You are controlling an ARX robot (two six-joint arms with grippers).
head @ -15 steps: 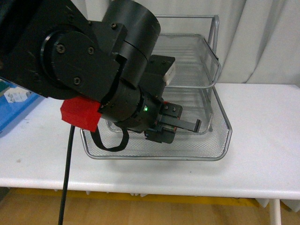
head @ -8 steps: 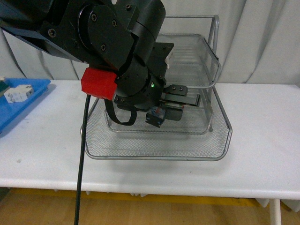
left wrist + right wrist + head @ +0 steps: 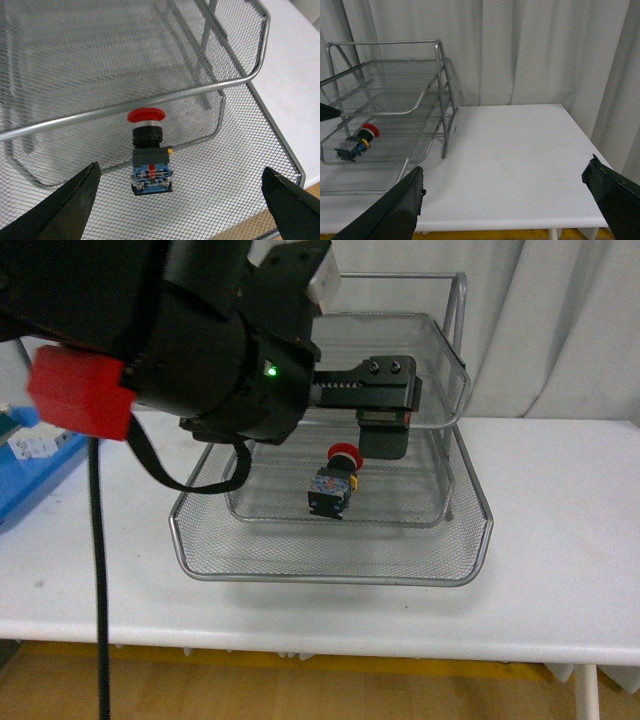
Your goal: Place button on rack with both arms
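At the near edge of the bench (image 3: 560,540) the rack (image 3: 330,578) has its lowest tray drawn out toward the robot. A black strap loop (image 3: 205,480) from the left arm hangs just over that tray's left rim. If the arm pulls away low, I judge the loop could hook the wire and drag the whole rack.

Farther in, the button (image 3: 334,485) lies on its side on the mesh of a lower tray, its red cap pointing toward the far edge. The upper of the two lower trays carries it. Nothing touches it, and with its round cap any jolt to the rack could roll it.

Just above it hangs the left gripper (image 3: 180,172), its fingers spread wide and holding nothing. The top tray's front rim (image 3: 125,107) runs close under them. A careless retreat could clip that wire and shake the trays.

The right gripper (image 3: 504,170) is also spread and empty, well apart from the rack, in front of the bare right part of the bench. It poses little risk unless it swings toward the rack's right posts.
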